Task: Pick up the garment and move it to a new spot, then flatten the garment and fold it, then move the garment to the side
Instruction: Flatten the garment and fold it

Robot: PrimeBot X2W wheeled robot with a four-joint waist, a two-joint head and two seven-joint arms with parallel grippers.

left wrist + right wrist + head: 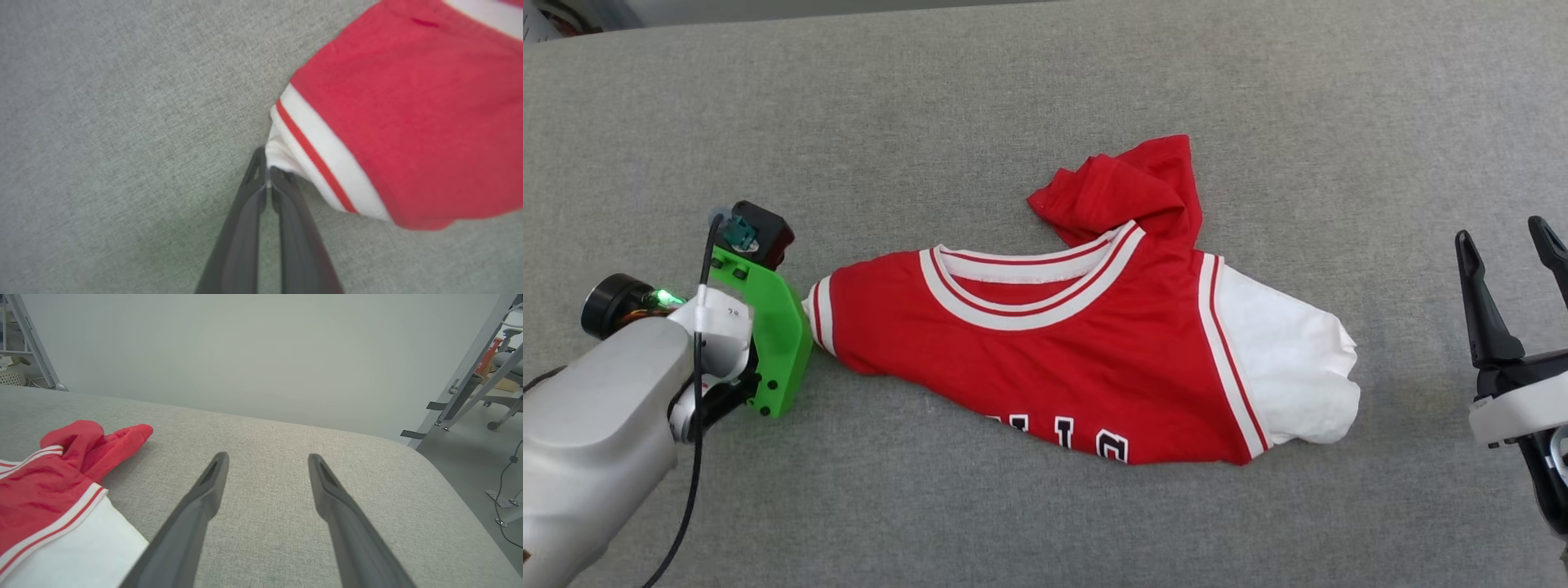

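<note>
White garment sleeve [282, 156] in closed left hand [267, 172]

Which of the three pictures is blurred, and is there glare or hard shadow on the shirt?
Left wrist view: soft focus, the garment and the shut left pincer look smeared. Head view: sharp, even light, no glare on it. Right wrist view: sharp, the open right pincer casts no hard shadow on the grey surface.

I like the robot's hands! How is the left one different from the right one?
The left gripper is pinched shut on the white sleeve of the shirt; the right gripper is wide open and holds nothing. The left touches the shirt; the right hangs apart from it. Both have two long dark fingers.
</note>
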